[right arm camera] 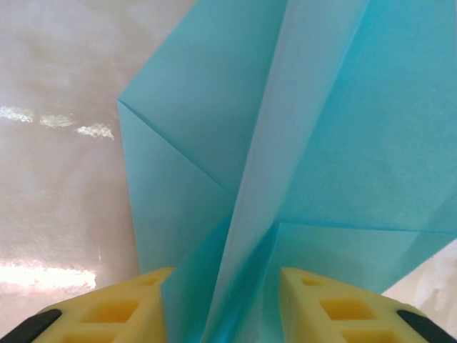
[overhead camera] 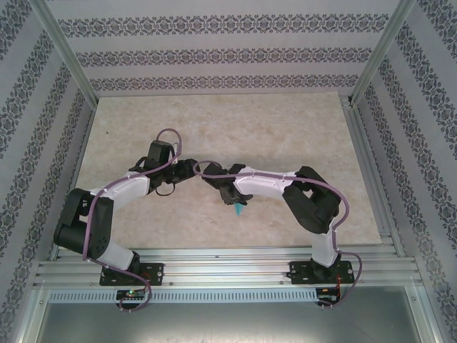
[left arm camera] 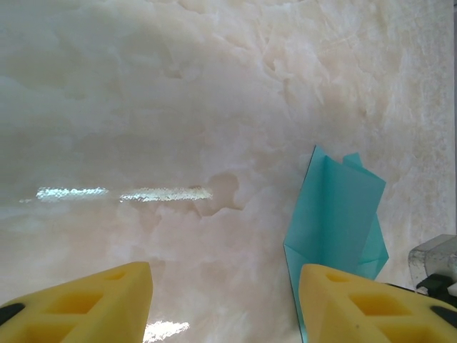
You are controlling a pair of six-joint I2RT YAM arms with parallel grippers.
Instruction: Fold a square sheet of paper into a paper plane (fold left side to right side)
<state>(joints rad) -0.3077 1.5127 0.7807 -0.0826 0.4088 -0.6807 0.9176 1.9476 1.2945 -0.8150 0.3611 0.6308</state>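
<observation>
Left gripper [left arm camera: 225, 277] gapes empty beside the folded paper [right arm camera: 321, 143]; right gripper [right arm camera: 223, 280] straddles it, grip impossible to tell.

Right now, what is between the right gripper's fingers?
The folded paper plane runs between the yellow fingers of the right gripper, in the right wrist view.

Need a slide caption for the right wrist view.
Right gripper, yellow fingers straddling the creased turquoise paper plane, marbled table beyond.
</observation>
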